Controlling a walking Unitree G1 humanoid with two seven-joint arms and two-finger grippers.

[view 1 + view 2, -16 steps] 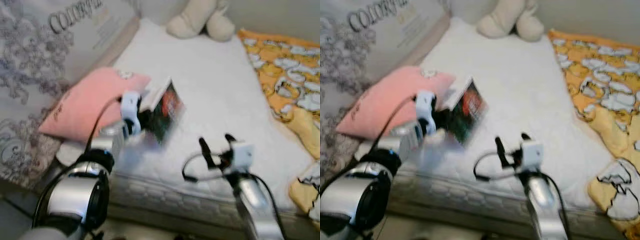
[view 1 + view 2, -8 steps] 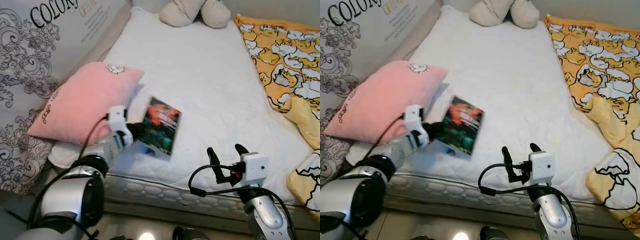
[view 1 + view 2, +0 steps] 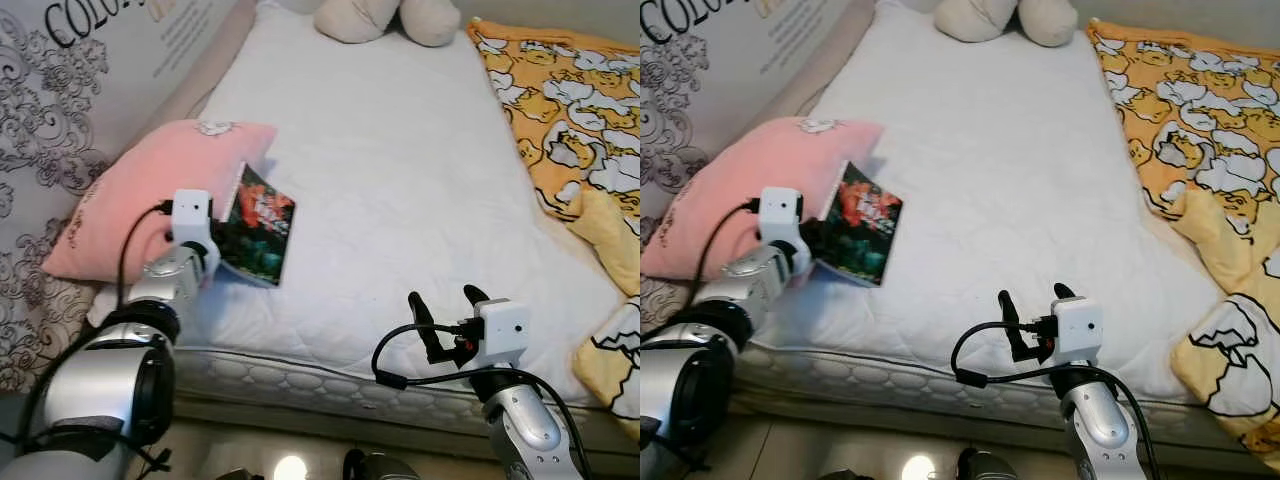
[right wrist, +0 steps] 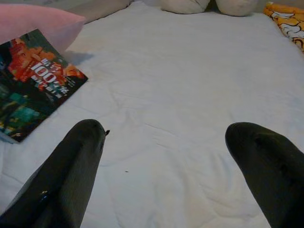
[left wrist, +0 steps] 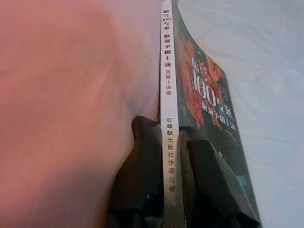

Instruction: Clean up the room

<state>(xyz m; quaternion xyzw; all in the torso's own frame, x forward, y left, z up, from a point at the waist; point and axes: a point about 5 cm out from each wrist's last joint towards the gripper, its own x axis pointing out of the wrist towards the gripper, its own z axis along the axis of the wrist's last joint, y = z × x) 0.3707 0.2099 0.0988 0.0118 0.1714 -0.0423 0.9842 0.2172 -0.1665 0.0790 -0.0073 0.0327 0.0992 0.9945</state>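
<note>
Tidying looks barely begun: the left gripper pinches the book by its spine beside the pink pillow near the mattress's left edge, the right gripper hovers spread over its front edge, and the yellow blanket lies rumpled.

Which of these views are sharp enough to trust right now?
Both eye views are sharp, evenly lit; the book and pillow read clearly. Left wrist view: spine text is crisp, the pillow beside it a soft pink blur. Right wrist view: fingers slightly soft, bed clear.
</note>
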